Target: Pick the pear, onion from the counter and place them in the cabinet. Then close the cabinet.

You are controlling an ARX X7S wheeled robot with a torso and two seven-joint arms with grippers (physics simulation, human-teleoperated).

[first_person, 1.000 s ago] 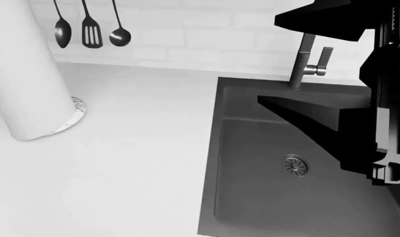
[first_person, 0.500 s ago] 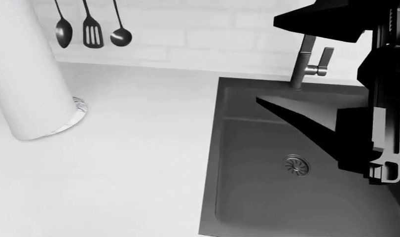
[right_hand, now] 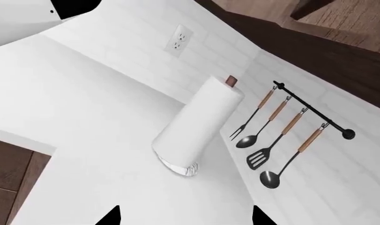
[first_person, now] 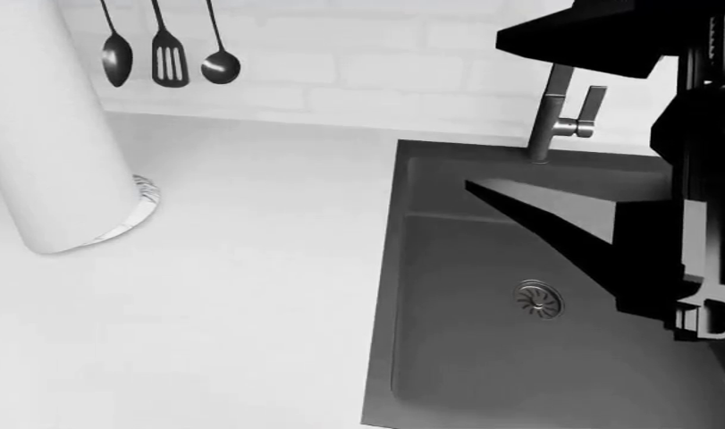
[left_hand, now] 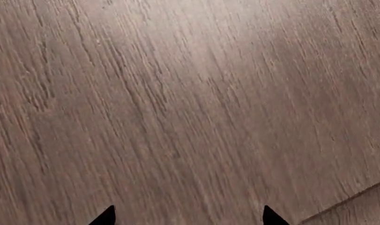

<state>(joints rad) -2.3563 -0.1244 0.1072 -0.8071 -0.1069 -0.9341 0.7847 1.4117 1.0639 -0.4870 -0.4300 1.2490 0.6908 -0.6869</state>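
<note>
The broad white desk [first_person: 243, 295] with its dark grey rectangular sink [first_person: 518, 357] sits as before. The black right arm [first_person: 684, 223] over the sink has sunk slightly lower. Both grippers show only dark fingertip corners, tips apart, holding nothing. Pear and onion are out of view.

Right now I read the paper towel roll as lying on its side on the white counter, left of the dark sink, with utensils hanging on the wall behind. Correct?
Not quite. The paper towel roll stands upright on its holder; the right wrist view shows it clearly. The rest holds: it is on the white counter, left of the dark sink, with utensils hanging on the wall behind.
</note>
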